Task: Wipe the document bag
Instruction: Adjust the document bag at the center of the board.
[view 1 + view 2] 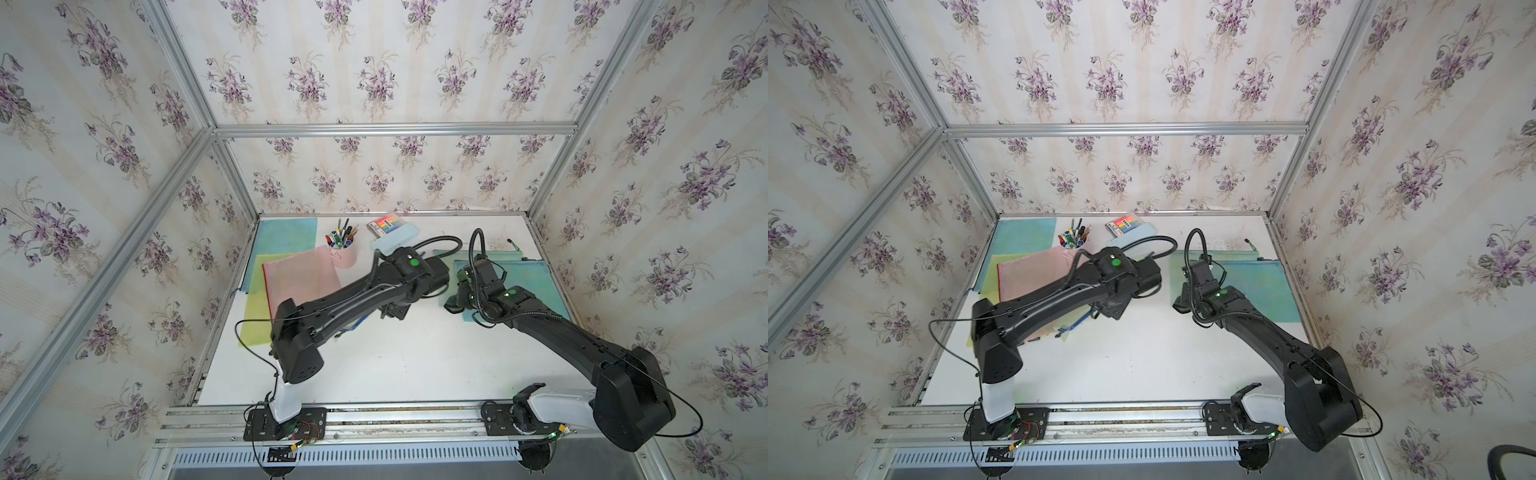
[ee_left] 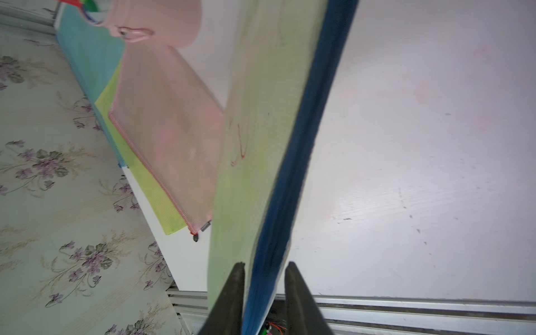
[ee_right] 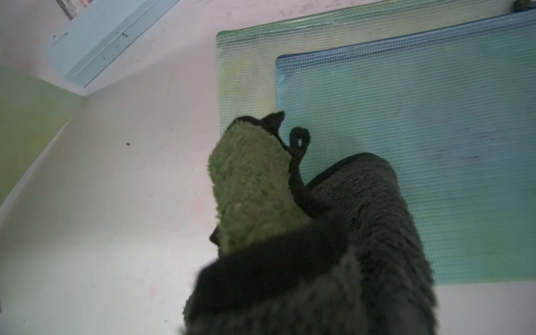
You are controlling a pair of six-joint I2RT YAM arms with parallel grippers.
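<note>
One green document bag (image 2: 252, 145) with a blue zipper edge is standing on edge between the two fingers of the left claw (image 2: 265, 264), which are straddling it, though whether they are pinching or loose cannot be told. The right claw (image 1: 457, 293) is clamping a dark and green cloth (image 3: 252, 185), which is hanging from it over the corner of a blue mesh bag (image 3: 420, 130) lying on a green mesh bag (image 3: 246, 72).
</note>
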